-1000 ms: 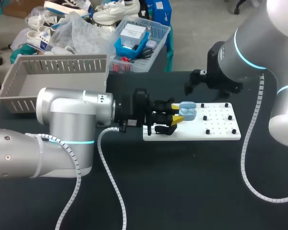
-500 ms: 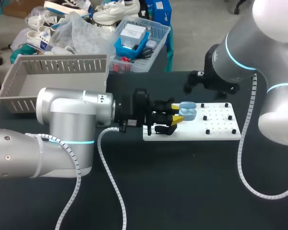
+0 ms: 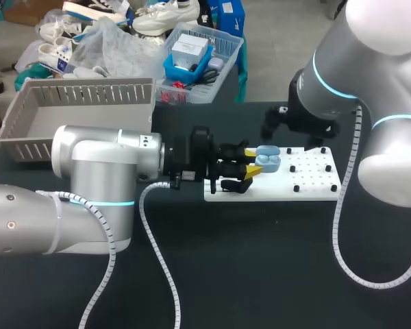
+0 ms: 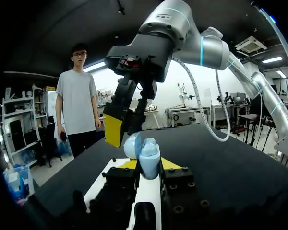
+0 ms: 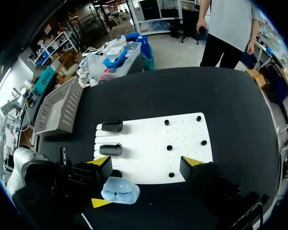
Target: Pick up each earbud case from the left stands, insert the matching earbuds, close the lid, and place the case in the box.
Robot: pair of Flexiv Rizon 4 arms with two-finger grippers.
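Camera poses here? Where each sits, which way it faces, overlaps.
Head: above and behind, looking down at the table; left arm and right arm show.
Left wrist: looks along its own jaws past the earbud case at the right gripper.
Right wrist: looks down on the white board; own open jaws show.
Shared: all see the case in the left gripper.

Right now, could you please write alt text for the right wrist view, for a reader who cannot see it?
The right end effector hangs open above a white pegboard, while the left end effector holds an open light-blue earbud case near one finger. Two black stands sit on the board; a grey basket lies beyond.
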